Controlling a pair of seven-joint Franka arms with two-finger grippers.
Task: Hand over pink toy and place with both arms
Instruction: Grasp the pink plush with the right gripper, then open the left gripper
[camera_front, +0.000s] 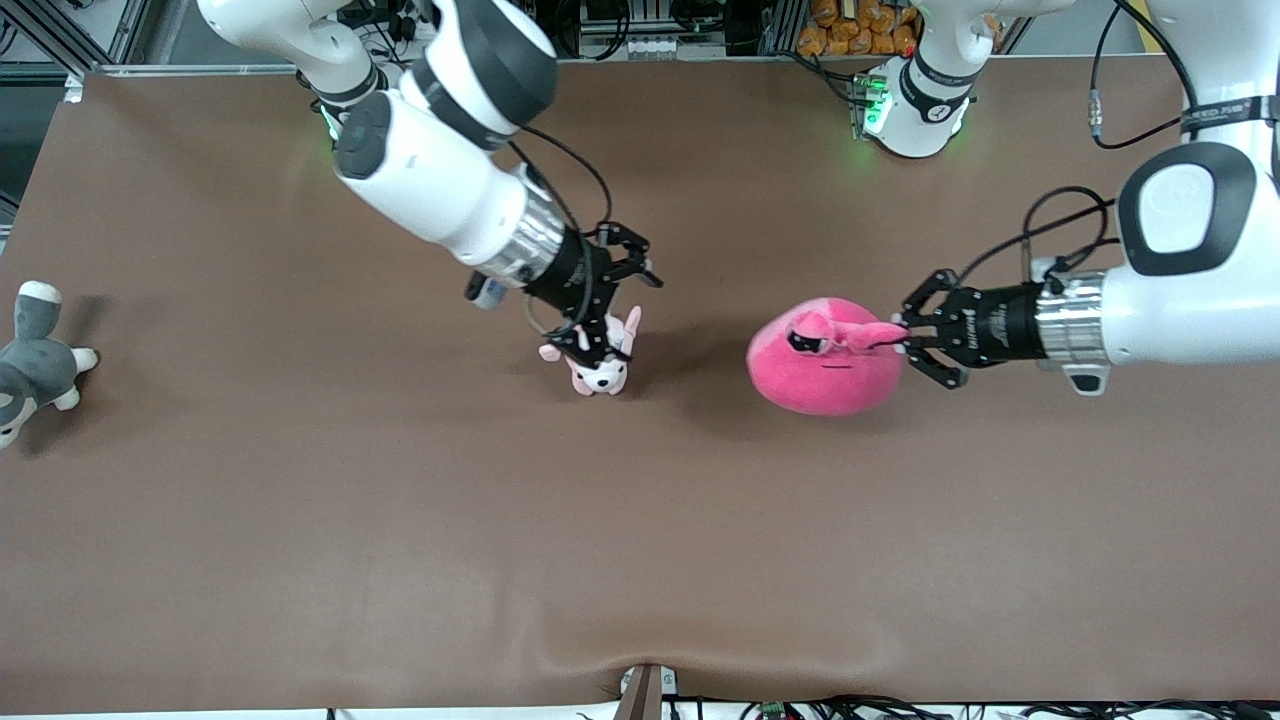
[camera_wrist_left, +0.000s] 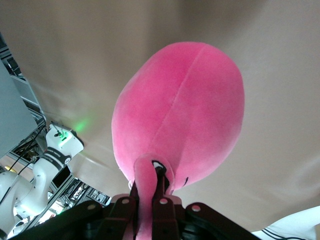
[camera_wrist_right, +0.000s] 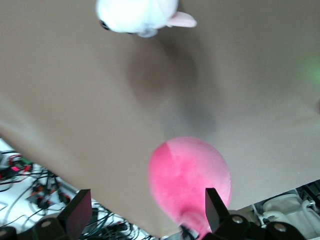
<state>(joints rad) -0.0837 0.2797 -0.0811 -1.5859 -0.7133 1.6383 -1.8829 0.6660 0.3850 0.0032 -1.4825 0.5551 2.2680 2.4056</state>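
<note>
Seemingly aloft, pink toy (camera_front: 826, 360) ear-pinched in left end effector (camera_front: 906, 336); right end effector (camera_front: 612, 300) wide.

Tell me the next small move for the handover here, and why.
Probably the right gripper should move toward the pink toy. The left gripper is shut on the toy's ear and holds it off the table, while the right gripper hangs open above the pale puppy plush, apart from the toy, so it cannot take it yet.
</note>
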